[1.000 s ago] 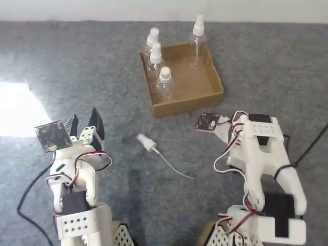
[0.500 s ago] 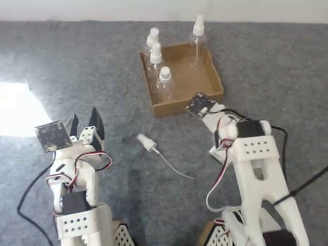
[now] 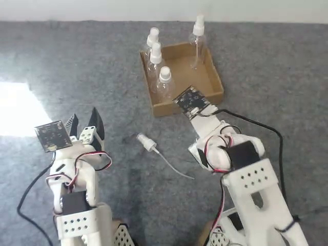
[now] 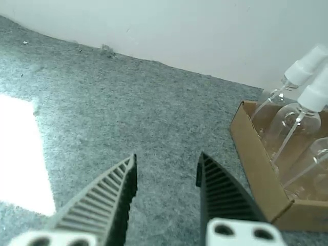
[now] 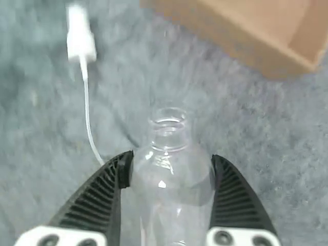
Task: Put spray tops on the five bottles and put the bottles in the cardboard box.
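Note:
My right gripper (image 5: 169, 177) is shut on a clear bottle (image 5: 167, 154) whose neck has no top, held upright just above the carpet. A loose white spray top (image 5: 80, 38) with a long thin tube lies beyond it; in the high view this spray top (image 3: 146, 141) lies mid-table, left of the right arm (image 3: 225, 154). The cardboard box (image 3: 215, 84) at the back holds capped bottles (image 3: 165, 82); another capped bottle (image 3: 152, 38) stands at its back left corner, inside or outside I cannot tell. My left gripper (image 3: 84, 123) stands open at the front left, holding nothing.
Grey carpet covers the table. A bright patch of light (image 3: 15, 110) lies at the left edge. A white wall (image 4: 179, 31) runs behind the box. A black cable (image 3: 256, 125) trails from the right arm.
The right arm has swung left and forward toward the middle of the table, holding the clear bottle. The left arm and the spray top have stayed put.

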Available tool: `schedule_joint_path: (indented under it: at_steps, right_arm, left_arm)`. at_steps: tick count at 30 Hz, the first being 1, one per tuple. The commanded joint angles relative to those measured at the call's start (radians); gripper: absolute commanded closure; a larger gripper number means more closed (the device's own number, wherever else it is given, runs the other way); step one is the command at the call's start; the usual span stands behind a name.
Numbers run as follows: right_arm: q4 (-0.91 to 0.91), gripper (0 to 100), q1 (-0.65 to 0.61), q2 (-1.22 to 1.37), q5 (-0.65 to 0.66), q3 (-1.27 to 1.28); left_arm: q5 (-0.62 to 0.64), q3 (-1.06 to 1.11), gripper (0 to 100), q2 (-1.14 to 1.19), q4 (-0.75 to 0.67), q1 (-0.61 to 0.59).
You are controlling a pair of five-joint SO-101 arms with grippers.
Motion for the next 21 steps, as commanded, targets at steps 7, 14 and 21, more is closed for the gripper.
schedule_joint_path:
  at_steps: [7,14,21]
  right_arm:
    - [-0.090,89.8,-0.005,-0.122,-0.241,-0.009]
    - [-0.232,89.8,-0.001,-0.202,-0.298,0.135]
    - [-0.348,89.8,0.122,-0.424,-0.330,0.324]
  left_arm:
    - [-0.012,-0.012,82,-0.009,-0.034,0.005]
    - [-0.012,-0.012,82,-0.009,-0.035,0.005]
    - [-0.014,-0.019,82,-0.009,-0.035,-0.003]
